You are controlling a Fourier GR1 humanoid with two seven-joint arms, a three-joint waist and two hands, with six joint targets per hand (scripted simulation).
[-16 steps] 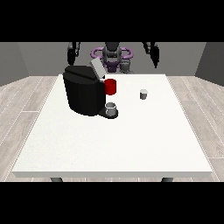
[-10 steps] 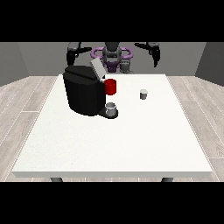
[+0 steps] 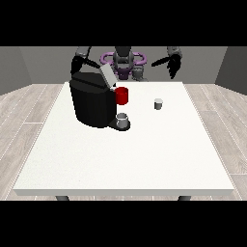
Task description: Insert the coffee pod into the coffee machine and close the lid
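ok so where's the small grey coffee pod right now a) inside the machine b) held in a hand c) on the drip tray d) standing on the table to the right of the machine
d: the small grey coffee pod stands alone on the white table, apart from the black coffee machine; neither hand touches it.

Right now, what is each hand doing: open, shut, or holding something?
Hand at the view's right: raised above the table's far edge, holding nothing; fingers cannot be told.
Hand at the view's left: behind the coffee machine; cannot be told.
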